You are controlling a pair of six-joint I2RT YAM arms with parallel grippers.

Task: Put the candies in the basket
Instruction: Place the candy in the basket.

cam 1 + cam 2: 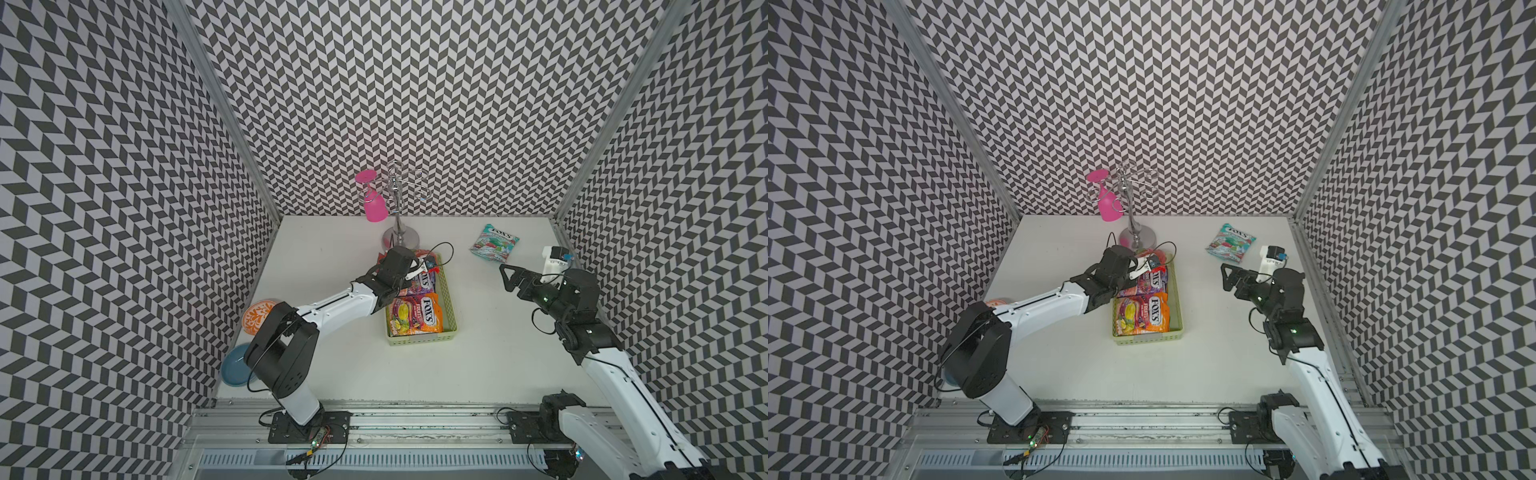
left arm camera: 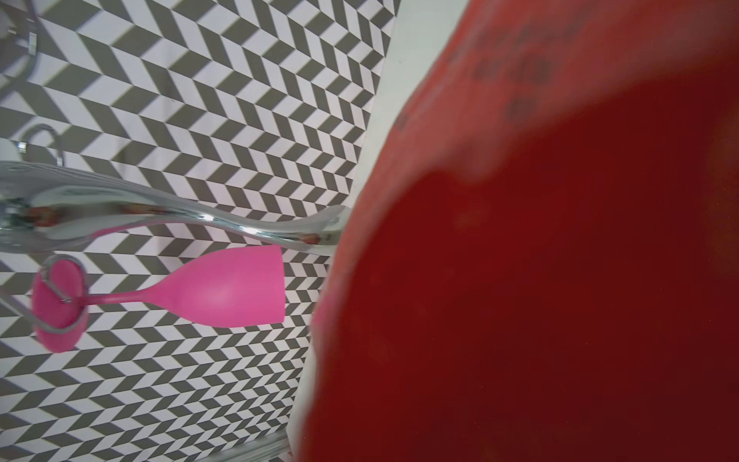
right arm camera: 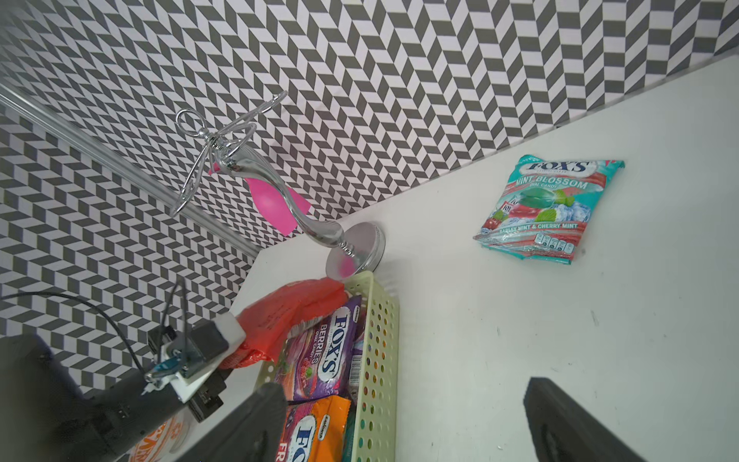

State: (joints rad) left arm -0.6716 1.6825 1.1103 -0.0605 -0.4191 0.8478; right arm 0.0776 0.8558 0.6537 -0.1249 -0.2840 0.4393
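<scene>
Chevron walls [image 1: 415, 104] on three sides and a white desk [image 1: 332, 353] below. The basket [image 1: 419, 337] sits mid-desk, its long axis running from the front edge toward the back edge.

At its front end lies the orange bag [image 1: 415, 313]. It's flat, long axis across the basket, with the "FOX'S" lettering toward the basket's right wall. Just behind it is the purple bag [image 1: 422, 282], lettered end also to the right and partly hidden under the arm.

The left claw [image 1: 405, 255] is over the basket's back end, clamped on the red bag [image 3: 288, 312]. That bag stretches from the claw toward the desk's back edge, and its free end is close to the chrome stand's base. In the left wrist view the red bag [image 2: 540, 280] fills most of the frame, a blur.

The right claw [image 1: 512, 277] hangs over the right side of the desk. Its fingers [image 3: 256, 424] are spread wide apart with nothing between them.

Near the desk's back right corner lies the teal bag [image 1: 494, 243]. It's flat on the desk, outside the basket and well apart from it. Its long axis runs front to back at a slant, header toward the back right corner.

The chrome stand [image 1: 399, 216] is at the back edge, with a pink goblet [image 1: 374, 203] hanging upside down from it. By the left edge are an orange-and-white plate [image 1: 255, 318] and a blue plate [image 1: 235, 368].
</scene>
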